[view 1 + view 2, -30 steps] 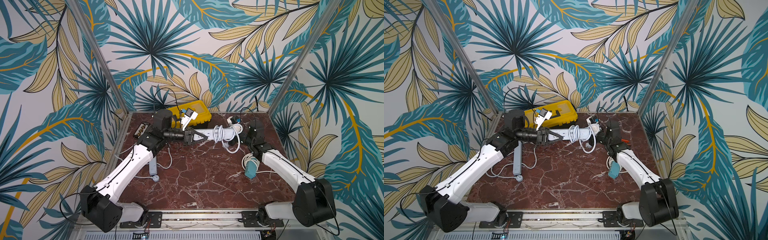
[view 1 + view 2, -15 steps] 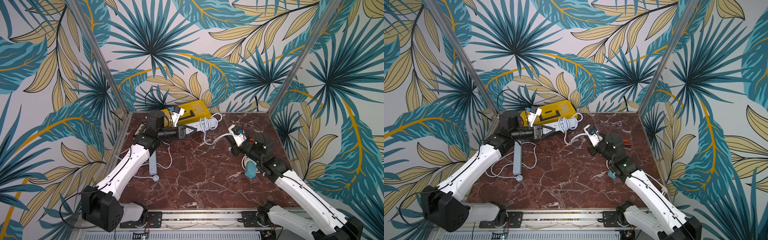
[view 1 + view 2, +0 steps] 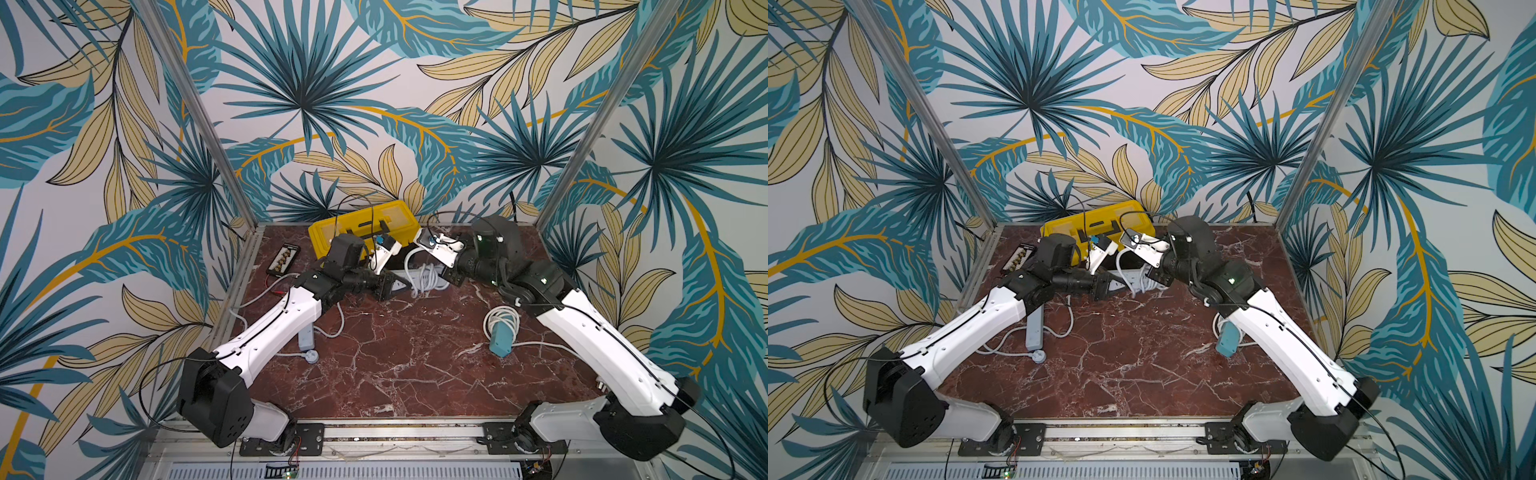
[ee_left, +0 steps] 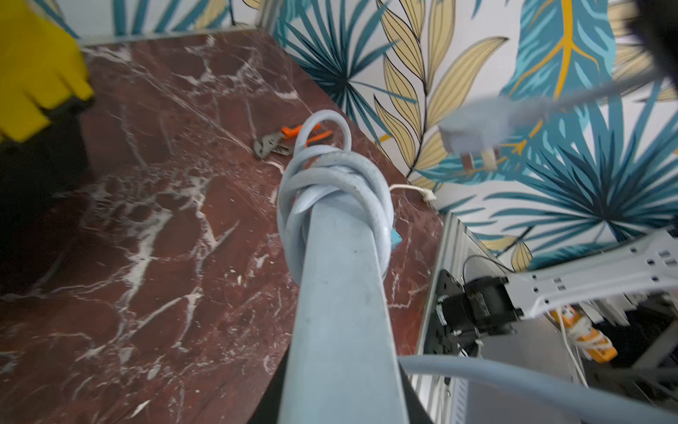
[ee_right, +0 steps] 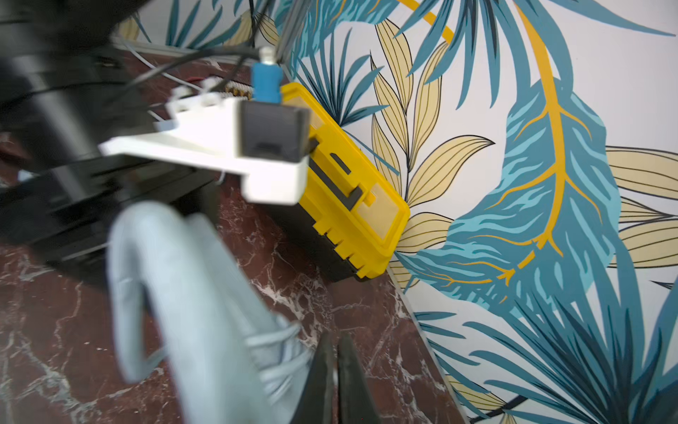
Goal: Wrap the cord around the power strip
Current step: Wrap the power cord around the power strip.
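A grey power strip (image 4: 341,312) is held off the table, and my left gripper (image 4: 341,396) is shut on its near end. The grey cord (image 4: 330,183) is coiled in several loops around the strip's far half. From there a free length runs out to the plug (image 4: 473,136), which hangs in the air. In both top views the strip (image 3: 409,275) (image 3: 1129,280) spans between my left gripper (image 3: 390,286) and my right gripper (image 3: 451,276). My right gripper (image 5: 335,352) is shut, with a thin sliver of cord between its fingers, beside the coils (image 5: 271,341).
A yellow toolbox (image 3: 365,224) stands at the back, just behind both wrists. A teal power strip with its coiled cord (image 3: 500,338) lies under the right arm. Another grey strip (image 3: 1034,332) lies under the left arm. A black tester (image 3: 282,259) and pliers (image 4: 286,139) lie on the table.
My left gripper swung the strip toward the back left and brought it back toward the middle. My right arm pulled away toward the front, then returned to the strip's far end.
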Motion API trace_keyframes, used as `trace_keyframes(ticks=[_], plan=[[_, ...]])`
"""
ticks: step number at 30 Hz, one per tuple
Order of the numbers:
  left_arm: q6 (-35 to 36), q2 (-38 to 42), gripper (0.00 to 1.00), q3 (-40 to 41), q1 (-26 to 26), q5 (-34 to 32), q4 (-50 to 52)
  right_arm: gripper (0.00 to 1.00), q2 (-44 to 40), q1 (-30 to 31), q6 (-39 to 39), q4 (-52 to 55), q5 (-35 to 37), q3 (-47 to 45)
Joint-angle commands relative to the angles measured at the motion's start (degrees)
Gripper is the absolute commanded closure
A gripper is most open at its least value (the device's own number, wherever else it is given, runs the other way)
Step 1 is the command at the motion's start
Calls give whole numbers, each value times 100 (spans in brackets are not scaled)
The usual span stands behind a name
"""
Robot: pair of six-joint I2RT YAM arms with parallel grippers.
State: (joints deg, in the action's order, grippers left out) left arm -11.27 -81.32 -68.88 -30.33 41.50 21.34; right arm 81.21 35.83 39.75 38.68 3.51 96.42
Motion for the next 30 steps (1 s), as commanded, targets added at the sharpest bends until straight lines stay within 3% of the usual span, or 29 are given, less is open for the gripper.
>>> trace_keyframes(ticks=[1,6,9,13,18,20,21,24,27,30], plan=[[517,358,100,228,19,660,254,100,618,-665,179,350,-364,793],[318,515,100,80,-329,2071,239,100,2002,-1433,64,1003,-1785,2064],[-149,713,100,105,-333,2556,-445,99,2471,-1873,-343,895,-2867,2120],[-1141,819,100,-19,117,2595,-1456,86,2246,-2198,-1032,-418,-3717,726],[-1686,798,100,-368,282,2338,-1927,67,1602,-2263,-2020,-2522,-3985,-1314],[-1909,763,100,-424,284,2228,-2156,64,1467,-2265,-2418,-3339,-3978,-1937],[-1951,750,100,-456,296,2164,-2190,64,1428,-2263,-2554,-3579,-3985,-2145],[-2098,723,100,-475,338,1843,-2371,80,1332,-2265,-3175,-4297,-4143,-2707],[-2227,689,100,-380,473,1159,-2468,93,1111,-2222,-3976,-5053,-4113,-3285],[-2335,713,100,-182,644,186,-2626,97,765,-2067,-4628,-5496,-3906,-3899]])
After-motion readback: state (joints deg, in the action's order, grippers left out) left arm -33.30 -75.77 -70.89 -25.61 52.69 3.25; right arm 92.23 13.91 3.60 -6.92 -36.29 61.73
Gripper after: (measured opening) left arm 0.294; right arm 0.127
